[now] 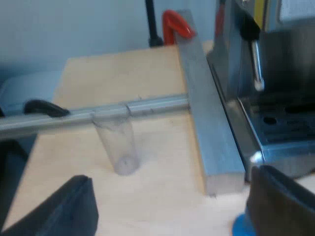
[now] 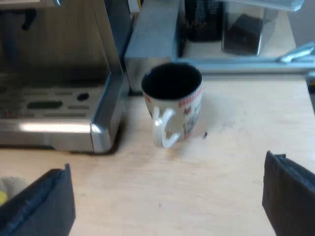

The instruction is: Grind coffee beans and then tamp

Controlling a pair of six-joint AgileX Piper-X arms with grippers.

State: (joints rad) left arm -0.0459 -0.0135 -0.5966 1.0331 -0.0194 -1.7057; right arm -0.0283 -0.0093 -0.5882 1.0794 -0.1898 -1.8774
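My left gripper (image 1: 170, 206) is open above the wooden table, its black fingers (image 1: 64, 209) wide apart with nothing between them. A clear measuring glass (image 1: 120, 145) stands upright just beyond them. The blue tamper (image 1: 242, 227) peeks out beside one finger. The espresso machine (image 1: 275, 93) shows its drip tray and steam wand (image 1: 256, 64). My right gripper (image 2: 167, 201) is also open and holds nothing. Ahead of it stands a white mug (image 2: 173, 103) with a dark inside and its handle turned toward me, close to the machine's drip tray (image 2: 54, 115).
A metal rail (image 1: 206, 113) runs along the machine's side, and a thinner bar (image 1: 98, 115) crosses the table behind the glass. A red clamp (image 1: 176, 24) sits at the rail's far end. Boxes and a metal container (image 2: 241, 29) stand beyond the mug.
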